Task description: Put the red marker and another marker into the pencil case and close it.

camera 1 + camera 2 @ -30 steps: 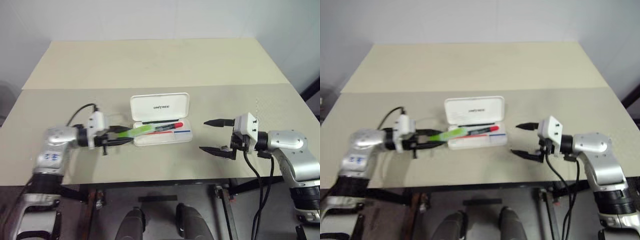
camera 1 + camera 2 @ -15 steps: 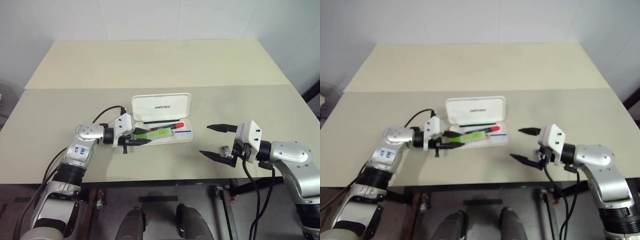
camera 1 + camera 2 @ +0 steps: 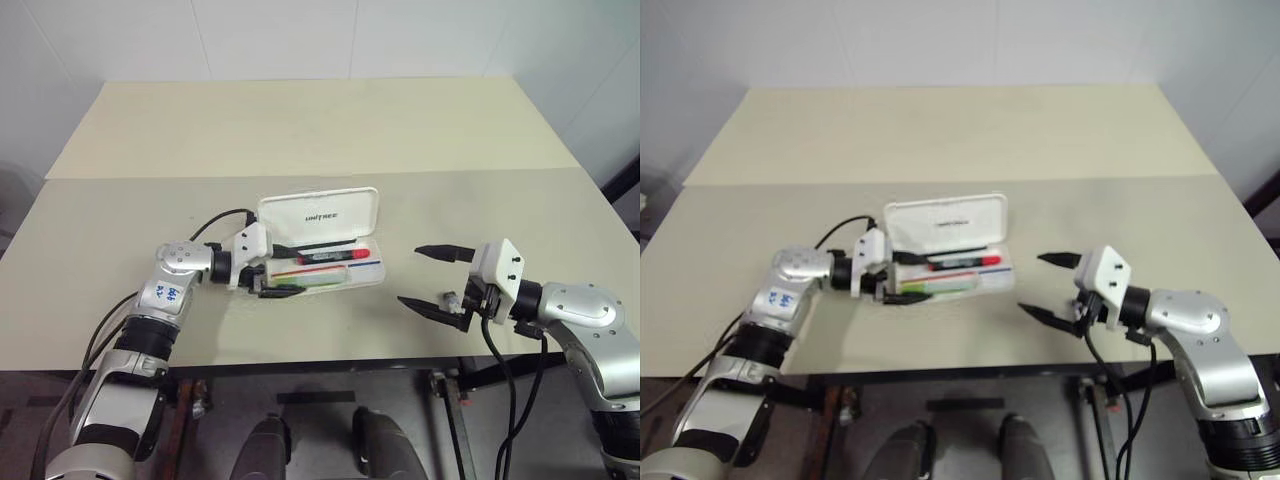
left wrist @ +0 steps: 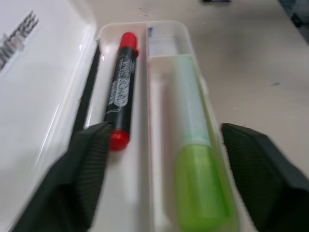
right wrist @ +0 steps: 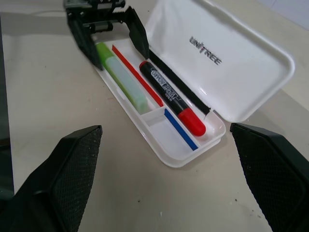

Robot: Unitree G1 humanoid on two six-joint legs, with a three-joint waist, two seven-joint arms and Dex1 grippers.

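One pencil case (image 5: 212,92) lies open near the middle of the table (image 3: 320,130), closer to its front edge, its lid raised with the black lettering showing. Two markers lie inside the tray, side by side in separate channels: the red marker (image 5: 173,98) in the channel next to the lid's hinge, and the lime-green marker (image 5: 120,74) in the channel toward the table's front edge. Between them run one thin red line and one thin blue line. The left gripper (image 3: 281,271) sits at the left end of the case with its two black fingers (image 4: 84,164) spread apart, one on each side of the tray, gripping nothing. The right gripper (image 3: 431,278) hovers off the case's right end, over the table top, its two fingers wide apart and empty.
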